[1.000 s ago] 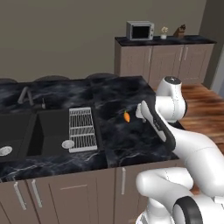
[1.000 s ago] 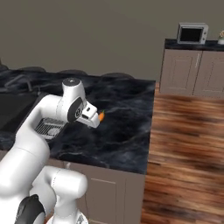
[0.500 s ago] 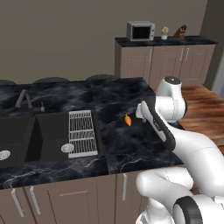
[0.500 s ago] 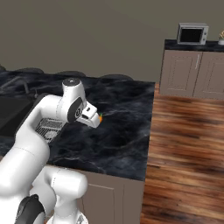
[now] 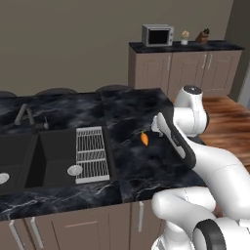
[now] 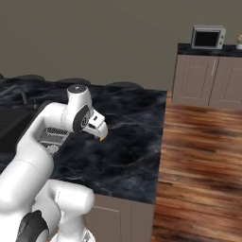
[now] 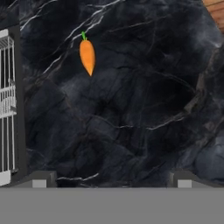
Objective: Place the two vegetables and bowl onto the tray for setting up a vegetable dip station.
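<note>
Spread wide and holding nothing, the gripper [image 7: 111,177] hung above the dark marble counter [image 5: 141,166], its two fingertips [image 7: 38,178] standing well apart at the bottom of the hand view. Between them lay only bare, veined stone. From the left base view the hand sat over the right part of the counter, near the white arm [image 5: 195,146] that folded back across the counter's right end.

To the hand's left, a white wire rack [image 5: 92,154] lay along the right rim of the black sink [image 5: 44,156]; its bars showed at the left border of the hand view [image 7: 8,100]. A faucet [image 5: 23,114] stood behind the sink. The counter's right edge dropped off to a wooden floor [image 6: 203,160], a corner of which showed at the upper right of the hand view. The stretch of stone between rack and that edge was open but for the carrot.

The carrot [image 7: 87,54] lay flat on the counter, apart from the fingertips and ahead of them, offset toward the rack side, its green stub pointing away from the hand and its tip toward it. In the left base view the carrot [image 5: 144,138] rested just beside the hand, between it and the rack.
</note>
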Available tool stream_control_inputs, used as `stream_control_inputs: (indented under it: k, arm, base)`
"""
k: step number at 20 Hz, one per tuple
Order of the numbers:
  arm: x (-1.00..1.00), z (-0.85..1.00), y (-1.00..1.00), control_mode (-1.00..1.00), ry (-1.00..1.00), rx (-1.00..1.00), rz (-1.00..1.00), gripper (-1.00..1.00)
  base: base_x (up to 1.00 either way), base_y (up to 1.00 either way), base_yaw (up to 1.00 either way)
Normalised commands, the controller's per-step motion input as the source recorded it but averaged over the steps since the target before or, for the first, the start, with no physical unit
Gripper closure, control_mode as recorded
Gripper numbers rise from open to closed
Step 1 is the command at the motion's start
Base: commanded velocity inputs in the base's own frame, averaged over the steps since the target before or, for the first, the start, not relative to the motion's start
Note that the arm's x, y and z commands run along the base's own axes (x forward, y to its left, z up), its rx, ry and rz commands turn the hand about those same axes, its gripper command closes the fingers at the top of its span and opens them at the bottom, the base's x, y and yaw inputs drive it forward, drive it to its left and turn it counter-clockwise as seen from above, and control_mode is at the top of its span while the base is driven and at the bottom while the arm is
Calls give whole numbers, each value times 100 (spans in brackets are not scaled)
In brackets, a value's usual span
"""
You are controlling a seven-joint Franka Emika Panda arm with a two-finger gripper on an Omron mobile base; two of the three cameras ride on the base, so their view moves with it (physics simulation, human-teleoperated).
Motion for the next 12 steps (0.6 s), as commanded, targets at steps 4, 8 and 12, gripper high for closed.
stream_control_inputs:
  k: [4, 8, 12]
  arm:
    - [0, 0, 0, 100, 0, 0, 0, -100]
    - [0, 0, 0, 100, 0, 0, 0, -100]
    - [0, 0, 0, 100, 0, 0, 0, -100]
  base:
    - [32, -15, 0]
    - [23, -12, 0]
    - [13, -4, 0]
